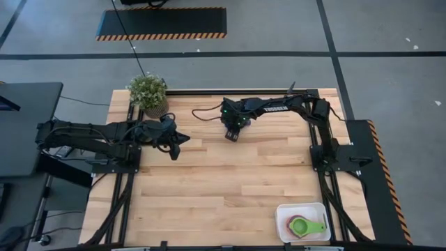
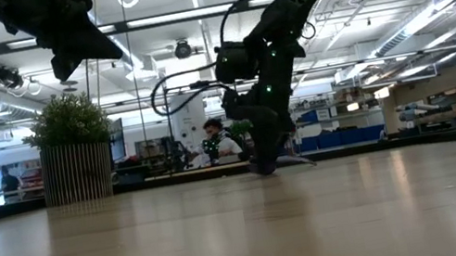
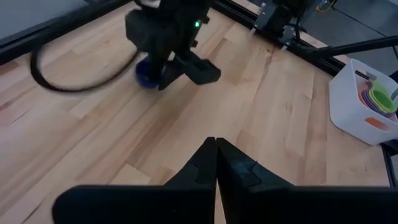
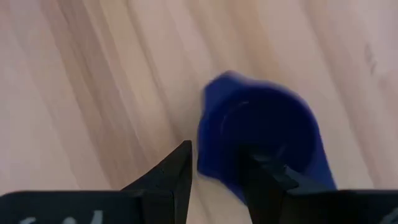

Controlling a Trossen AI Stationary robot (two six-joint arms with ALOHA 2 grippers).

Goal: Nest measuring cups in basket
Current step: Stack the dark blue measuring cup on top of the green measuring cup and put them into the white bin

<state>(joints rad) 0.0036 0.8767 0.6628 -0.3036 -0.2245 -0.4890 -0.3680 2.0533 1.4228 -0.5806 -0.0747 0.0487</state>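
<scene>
left gripper (image 1: 179,144) hovers over the table (image 1: 209,188) with fingers pressed together, right gripper (image 4: 214,177) has its fingers around the dark blue cup's (image 4: 261,134) wall, only visible up close, and the basket (image 1: 284,213) sits at the near right corner

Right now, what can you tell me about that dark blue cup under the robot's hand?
The dark blue measuring cup is a small round cup that looks like smooth plastic. It sits on the wooden table, far from the white basket. The right gripper is down over it, with one of its fingers inside the cup and the other just outside its wall. Its handle cannot be made out.
</scene>
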